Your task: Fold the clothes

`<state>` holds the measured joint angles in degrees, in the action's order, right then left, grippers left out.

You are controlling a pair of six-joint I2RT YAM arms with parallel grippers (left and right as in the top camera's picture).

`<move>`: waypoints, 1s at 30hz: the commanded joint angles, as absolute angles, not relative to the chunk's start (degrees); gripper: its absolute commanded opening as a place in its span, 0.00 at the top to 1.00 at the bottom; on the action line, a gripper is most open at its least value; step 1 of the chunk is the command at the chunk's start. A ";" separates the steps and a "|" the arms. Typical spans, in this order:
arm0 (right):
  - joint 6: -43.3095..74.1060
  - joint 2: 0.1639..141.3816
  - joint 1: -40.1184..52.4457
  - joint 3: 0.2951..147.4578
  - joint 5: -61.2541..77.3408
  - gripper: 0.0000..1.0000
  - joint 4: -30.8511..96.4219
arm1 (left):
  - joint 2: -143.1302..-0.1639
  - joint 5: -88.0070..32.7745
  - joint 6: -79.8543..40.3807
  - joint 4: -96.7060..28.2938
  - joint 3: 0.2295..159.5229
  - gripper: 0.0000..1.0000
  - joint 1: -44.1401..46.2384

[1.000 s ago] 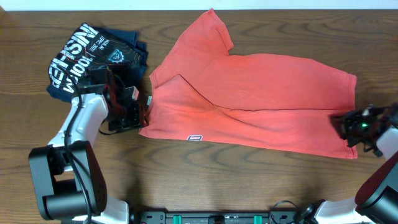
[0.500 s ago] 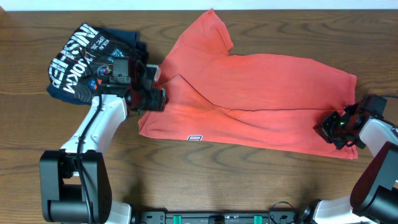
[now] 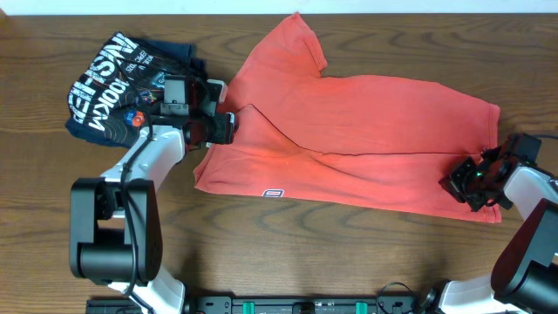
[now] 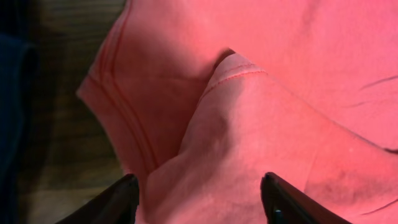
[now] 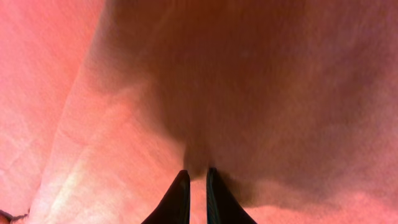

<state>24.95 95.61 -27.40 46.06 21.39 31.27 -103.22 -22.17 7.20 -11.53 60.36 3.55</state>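
Black fingers of the left gripper [image 4: 199, 183] stand apart, astride a raised fold at the left edge of the orange-red T-shirt [image 3: 366, 131]. A folded navy shirt [image 3: 113, 87] with white lettering lies just beside that arm. At the opposite end the right gripper [image 5: 198, 173] is clenched on the T-shirt's lower right corner. The T-shirt lies spread between them on a dark wooden table [image 3: 349, 262].

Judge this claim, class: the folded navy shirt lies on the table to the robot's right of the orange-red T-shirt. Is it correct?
No. The overhead view shows the folded navy shirt to the robot's left of the orange-red T-shirt, not its right.
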 commanded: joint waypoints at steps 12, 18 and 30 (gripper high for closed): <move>24.16 94.83 -26.50 45.95 21.02 0.91 32.93 | -103.88 -23.53 6.57 -9.34 61.41 0.53 3.62; 24.16 94.83 -26.50 45.95 21.02 0.91 33.50 | -106.89 -20.01 6.76 -8.62 61.41 0.43 3.62; 24.16 94.83 -26.50 45.95 20.99 0.91 33.89 | -106.26 -38.41 6.55 -5.15 62.28 0.87 3.64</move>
<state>24.95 95.50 -27.40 46.06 21.43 33.43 -108.09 -32.51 6.24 -5.80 60.62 3.57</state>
